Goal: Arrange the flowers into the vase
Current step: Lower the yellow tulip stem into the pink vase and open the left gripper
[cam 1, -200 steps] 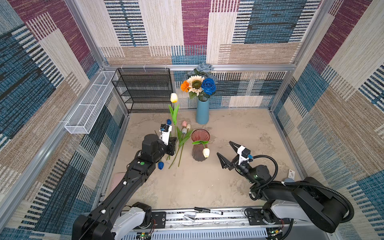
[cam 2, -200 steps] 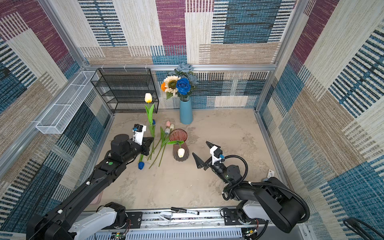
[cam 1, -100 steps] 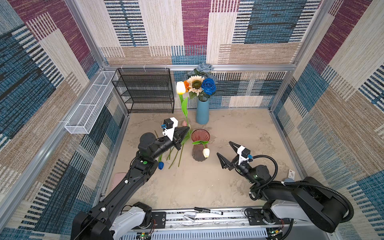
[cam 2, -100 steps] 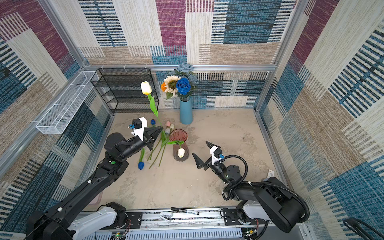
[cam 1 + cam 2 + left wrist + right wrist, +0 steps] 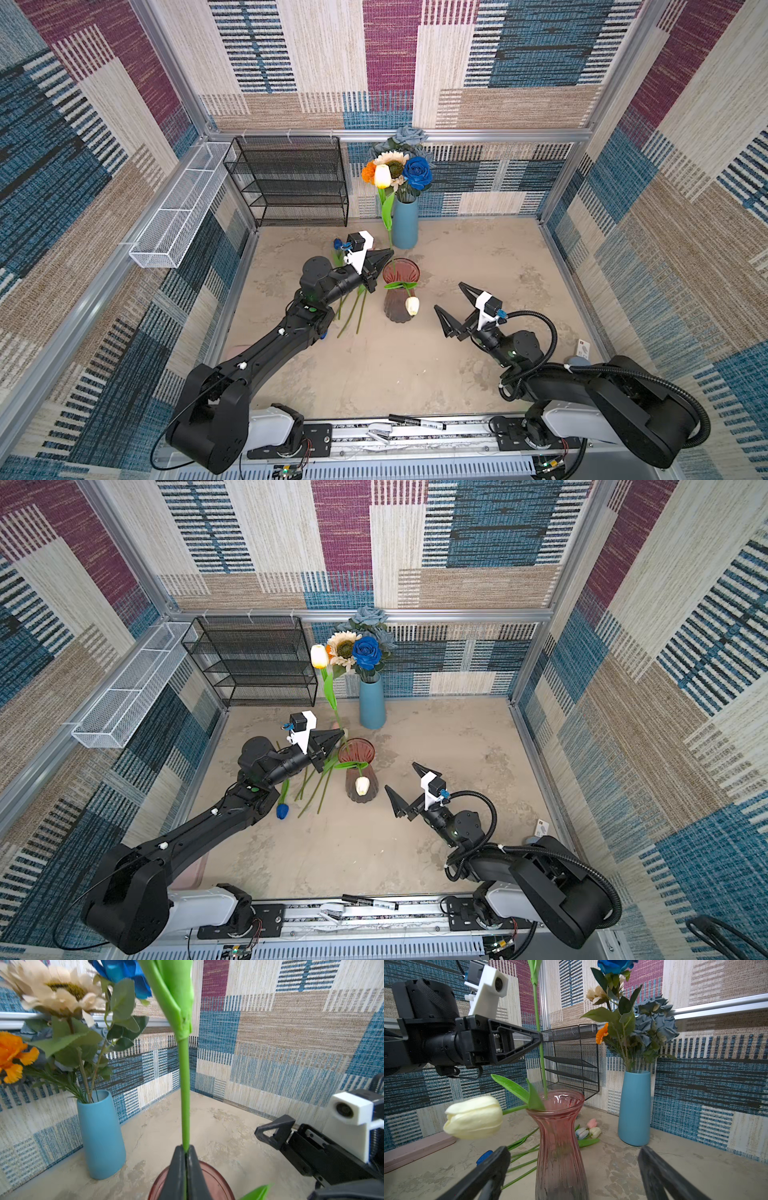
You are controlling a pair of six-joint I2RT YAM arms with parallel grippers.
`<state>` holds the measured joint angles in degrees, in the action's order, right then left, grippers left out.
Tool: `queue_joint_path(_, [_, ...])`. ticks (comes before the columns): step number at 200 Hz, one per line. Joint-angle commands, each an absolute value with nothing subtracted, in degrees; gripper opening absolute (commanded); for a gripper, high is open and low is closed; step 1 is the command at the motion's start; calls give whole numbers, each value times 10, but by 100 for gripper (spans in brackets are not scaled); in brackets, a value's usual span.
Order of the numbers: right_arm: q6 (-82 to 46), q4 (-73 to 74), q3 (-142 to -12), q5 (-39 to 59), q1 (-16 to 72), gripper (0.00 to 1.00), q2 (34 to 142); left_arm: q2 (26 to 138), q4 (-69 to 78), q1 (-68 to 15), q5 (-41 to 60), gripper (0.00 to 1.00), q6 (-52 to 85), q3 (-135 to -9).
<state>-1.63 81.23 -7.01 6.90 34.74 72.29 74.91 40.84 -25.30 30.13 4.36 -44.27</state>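
While left gripper (image 5: 387,253) pinches yellow tulip (image 5: 382,176) upright, stem end at vase (image 5: 397,313) mouth, right gripper (image 5: 449,296) spread nearby, white tulip (image 5: 412,305) drooping over rim

Left wrist view chops the held tulip (image 5: 185,1095) off above the leaf so its bloom is out of frame, the pink glass vase (image 5: 216,1180) runs off the bottom edge, and in the right wrist view the fingers (image 5: 488,1169) of the right gripper (image 5: 574,1150) are blurry and cut off too.
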Motion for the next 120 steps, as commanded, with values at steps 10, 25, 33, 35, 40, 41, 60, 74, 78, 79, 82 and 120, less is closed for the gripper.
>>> queue_joint_path(10, [-16, 829, -70, 65, 347, 100, 727, 741, 412, -257, 286, 0, 20, -418])
queue_joint_path(25, [-17, 830, -71, 65, 347, 100, 729, 736, 395, -258, 283, 0, 12, -411])
queue_joint_path(33, [-17, 830, -72, 65, 348, 100, 732, 735, 388, -259, 283, 0, 8, -408])
queue_joint_path(35, [-17, 831, -72, 65, 347, 100, 732, 735, 386, -259, 284, 0, 8, -407])
queue_joint_path(40, [-17, 831, -73, 65, 347, 100, 733, 734, 383, -259, 282, 0, 7, -405])
queue_joint_path(41, [-17, 831, -73, 66, 347, 100, 734, 734, 382, -259, 282, 0, 7, -405])
queue_joint_path(60, [-17, 830, -74, 66, 348, 100, 735, 733, 360, -261, 280, 3, 3, -400])
queue_joint_path(74, [-16, 828, -74, 64, 348, 100, 734, 729, 334, -261, 275, 2, 0, -396])
queue_joint_path(78, [-16, 828, -73, 63, 347, 100, 733, 728, 328, -261, 273, 2, -1, -396])
queue_joint_path(79, [-16, 828, -73, 63, 347, 100, 732, 727, 327, -261, 273, 2, -1, -396])
queue_joint_path(82, [-15, 827, -73, 63, 347, 100, 732, 726, 322, -262, 273, 3, -3, -396])
queue_joint_path(120, [-18, 829, -74, 67, 348, 100, 735, 703, 212, -262, 264, 14, -39, -418])
